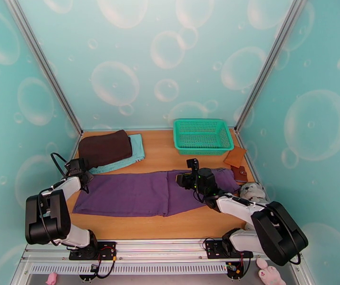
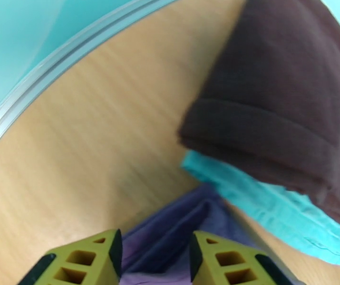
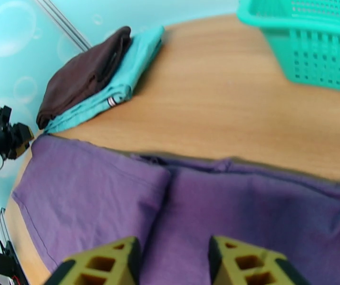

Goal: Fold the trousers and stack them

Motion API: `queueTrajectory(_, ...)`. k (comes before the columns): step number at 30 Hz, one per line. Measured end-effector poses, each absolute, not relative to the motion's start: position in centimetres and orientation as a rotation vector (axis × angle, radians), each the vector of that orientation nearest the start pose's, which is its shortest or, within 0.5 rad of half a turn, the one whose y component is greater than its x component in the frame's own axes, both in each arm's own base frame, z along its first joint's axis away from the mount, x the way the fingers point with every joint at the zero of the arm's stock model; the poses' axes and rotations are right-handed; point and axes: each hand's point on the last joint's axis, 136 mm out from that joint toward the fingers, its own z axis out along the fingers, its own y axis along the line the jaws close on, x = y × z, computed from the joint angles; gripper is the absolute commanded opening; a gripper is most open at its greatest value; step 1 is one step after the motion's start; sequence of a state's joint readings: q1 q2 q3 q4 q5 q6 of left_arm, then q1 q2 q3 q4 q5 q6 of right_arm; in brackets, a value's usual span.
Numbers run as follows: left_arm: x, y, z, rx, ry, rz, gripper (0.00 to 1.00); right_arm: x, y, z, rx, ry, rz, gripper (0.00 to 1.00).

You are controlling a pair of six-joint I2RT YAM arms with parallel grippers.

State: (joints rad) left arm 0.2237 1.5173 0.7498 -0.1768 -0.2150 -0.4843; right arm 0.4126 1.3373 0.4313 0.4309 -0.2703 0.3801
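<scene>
The purple trousers (image 1: 131,193) lie flat across the wooden table, legs stretched left to right. My left gripper (image 1: 83,175) sits at their far left corner. In the left wrist view its yellow fingers (image 2: 86,260) stand apart with a bunched tip of the trousers (image 2: 170,224) showing in the gap of the gripper (image 2: 155,245). My right gripper (image 1: 185,179) hovers over the right half of the trousers. In the right wrist view it (image 3: 174,255) is open above the purple trousers (image 3: 98,186), nothing pinched. The left gripper (image 3: 3,138) shows at the cloth's far corner.
A dark brown folded cloth (image 1: 105,148) lies on a light teal folded cloth (image 1: 134,157) at the back left, close to the left gripper. A green basket (image 1: 203,149) stands at the back right. Brown leather pieces (image 1: 236,160) and a plush toy (image 1: 253,191) sit by the right wall.
</scene>
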Motion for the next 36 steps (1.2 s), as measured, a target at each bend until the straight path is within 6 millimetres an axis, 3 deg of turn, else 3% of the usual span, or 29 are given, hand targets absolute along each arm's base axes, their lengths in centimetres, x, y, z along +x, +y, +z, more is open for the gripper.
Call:
queueTrajectory(6,35.6,11.5,5.5,-0.923,2.303,0.140,0.41,32.7,18.7,9.9,-0.202,2.106,0.830,0.44)
queueTrajectory(12,36.2,11.0,4.1,-0.911,2.348,0.102,0.35,32.4,19.0,9.1,-0.204,2.133,0.886,0.44)
queueTrajectory(18,36.3,10.6,4.0,-0.911,2.357,0.074,0.13,32.4,19.2,9.3,-0.212,2.124,0.898,0.44)
queueTrajectory(22,36.2,10.5,4.0,-0.915,2.356,0.060,0.06,32.4,19.3,9.3,-0.215,2.120,0.907,0.44)
queueTrajectory(27,35.4,10.5,5.5,-0.929,2.316,0.062,0.01,32.6,19.3,9.4,-0.217,2.110,0.907,0.44)
queueTrajectory(32,35.1,11.5,8.4,-0.931,2.224,0.124,0.00,32.6,19.4,8.7,-0.210,2.127,0.915,0.44)
queueTrajectory(36,34.9,12.2,8.7,-0.942,2.206,0.173,0.00,32.6,19.5,8.5,-0.207,2.133,0.920,0.44)
